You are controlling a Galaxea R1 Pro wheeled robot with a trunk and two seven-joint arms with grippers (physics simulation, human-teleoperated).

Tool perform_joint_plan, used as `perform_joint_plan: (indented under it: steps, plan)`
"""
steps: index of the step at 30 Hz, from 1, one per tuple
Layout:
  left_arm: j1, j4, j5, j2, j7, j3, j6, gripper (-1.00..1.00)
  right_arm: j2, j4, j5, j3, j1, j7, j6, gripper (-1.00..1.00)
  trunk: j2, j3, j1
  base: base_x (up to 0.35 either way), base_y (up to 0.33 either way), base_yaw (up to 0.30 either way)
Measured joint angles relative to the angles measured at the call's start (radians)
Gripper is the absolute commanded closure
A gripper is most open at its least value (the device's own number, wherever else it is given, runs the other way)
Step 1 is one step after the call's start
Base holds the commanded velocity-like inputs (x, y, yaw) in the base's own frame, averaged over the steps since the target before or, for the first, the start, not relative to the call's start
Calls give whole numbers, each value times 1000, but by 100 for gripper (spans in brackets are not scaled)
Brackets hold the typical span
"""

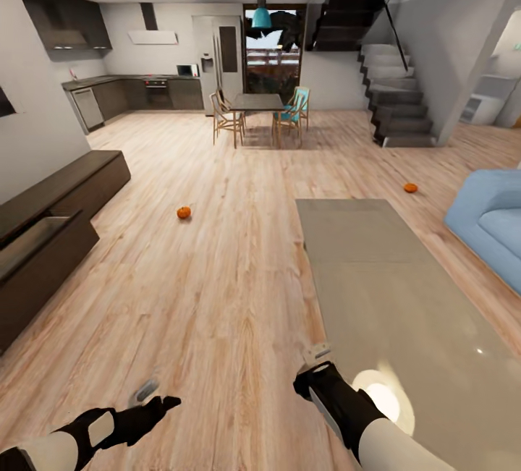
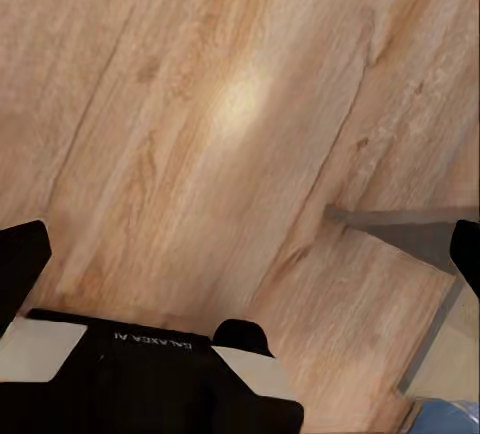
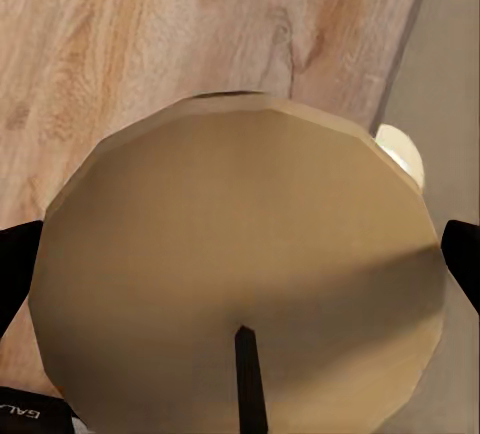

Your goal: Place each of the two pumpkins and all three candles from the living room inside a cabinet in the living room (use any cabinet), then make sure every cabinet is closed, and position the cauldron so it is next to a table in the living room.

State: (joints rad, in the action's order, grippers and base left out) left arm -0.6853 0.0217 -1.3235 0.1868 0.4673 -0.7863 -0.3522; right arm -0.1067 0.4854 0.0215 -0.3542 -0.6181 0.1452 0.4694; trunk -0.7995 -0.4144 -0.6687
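The right gripper (image 3: 240, 254) fingers grip a tan candle (image 3: 240, 264), apparently; the left gripper (image 2: 240, 254) fingers spread empty. Two pumpkins (image 1: 184, 213) (image 1: 410, 187) lie far ahead.

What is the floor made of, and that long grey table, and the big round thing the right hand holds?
The floor looks like pale wood planks, with visible grain. The table top looks glossy grey, mirroring a light. The candle in the right gripper looks like matte tan wax with a dark wick.

Dining table (image 1: 257, 102) with chairs (image 1: 226, 116) beside a staircase (image 1: 394, 105).
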Motion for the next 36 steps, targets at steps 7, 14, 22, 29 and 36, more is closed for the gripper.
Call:
perform_joint_plan:
  steps: [7,14,22,29,36]
  plan:
    - [116,10,0,-41,-364,-4,24,-100,-5,-2,-1,0,0,0,0,100,49,22,27,0,0,289]
    - [163,10,9,-78,-397,-5,24,-100,-5,-59,-2,0,0,0,-1,100,70,31,38,0,0,289]
    - [192,11,185,-125,-401,-38,24,-100,-5,-65,0,-1,0,-1,-1,100,70,31,38,0,0,289]
    - [202,9,194,-135,-617,-39,28,-100,-5,-65,0,0,0,-2,0,100,70,32,38,0,0,289]
    - [202,6,190,-135,-638,-35,56,-100,-6,-65,0,0,0,-2,0,100,70,32,38,204,0,182]
